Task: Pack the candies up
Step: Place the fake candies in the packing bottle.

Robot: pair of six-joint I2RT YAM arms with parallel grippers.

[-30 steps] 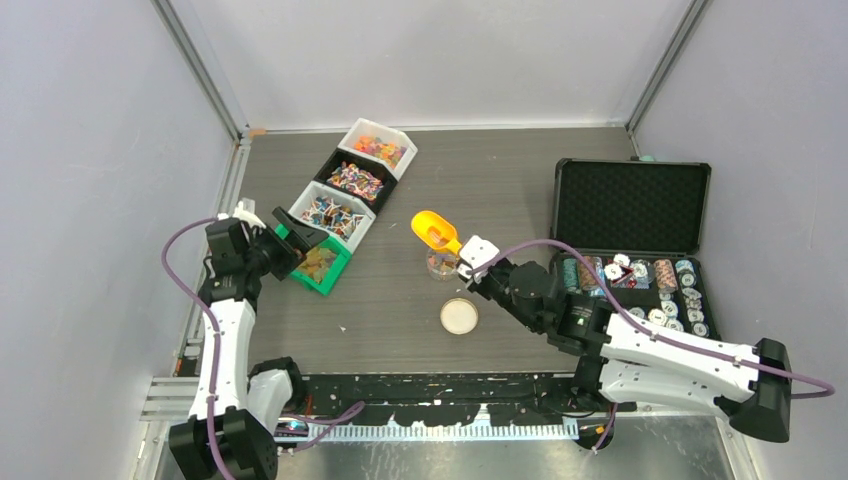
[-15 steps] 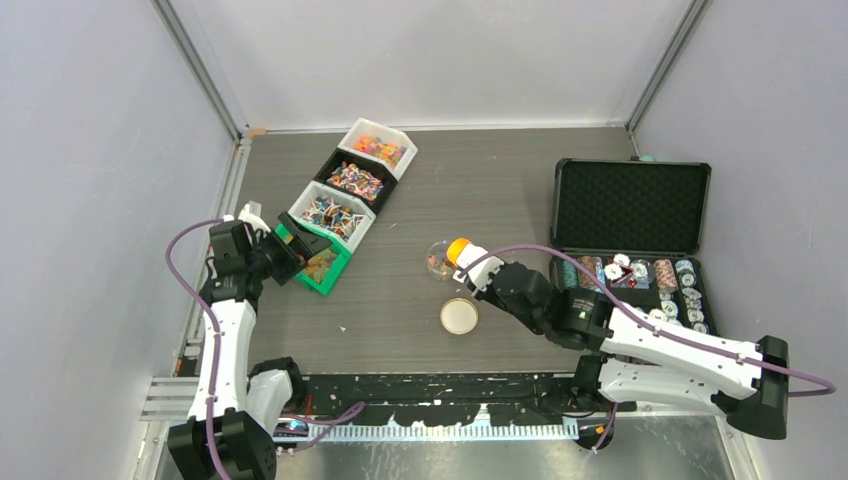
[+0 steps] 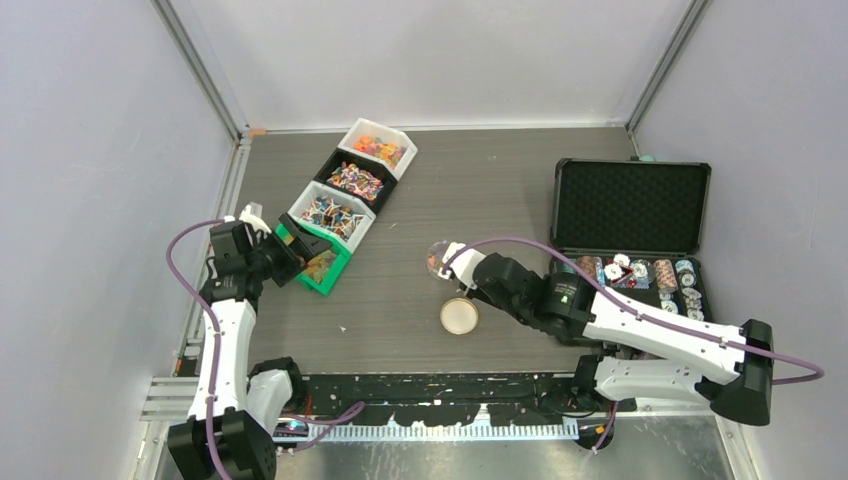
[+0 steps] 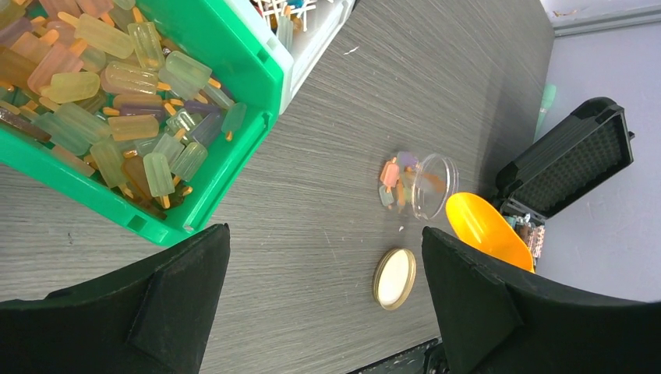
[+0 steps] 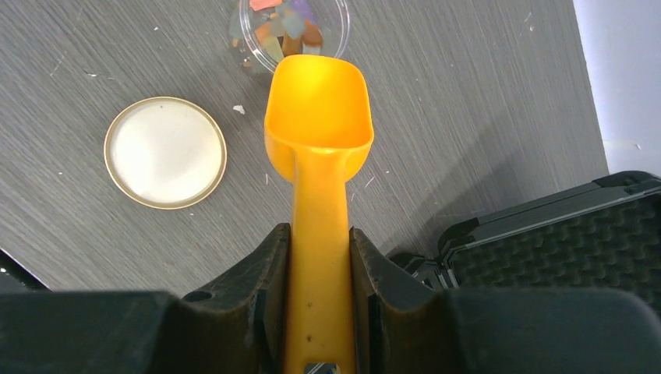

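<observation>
My right gripper (image 5: 319,234) is shut on the handle of the orange scoop (image 5: 318,101). The scoop's bowl looks empty and points at the small clear jar (image 5: 292,27), which holds a few candies. In the top view the right gripper (image 3: 462,268) is right beside the jar (image 3: 437,257), and the scoop is hidden under the wrist. The left wrist view shows the jar (image 4: 417,183) and the scoop (image 4: 487,230) too. My left gripper (image 4: 327,304) is open and empty, close to the green bin (image 4: 257,54) full of pastel gummy candies (image 4: 117,101). In the top view it (image 3: 290,255) sits at that bin's left side.
The jar's gold-rimmed lid (image 3: 459,316) lies flat near the jar. The green bin (image 3: 335,280) ends a diagonal row with a white bin (image 3: 331,213), a black bin (image 3: 355,181) and another white bin (image 3: 378,148), all holding candies. An open black case (image 3: 630,205) with poker chips (image 3: 640,280) lies at the right.
My right arm has brought the scoop down from above the jar and turned it, so the top view no longer shows it. My left gripper has stayed by the green bin.
</observation>
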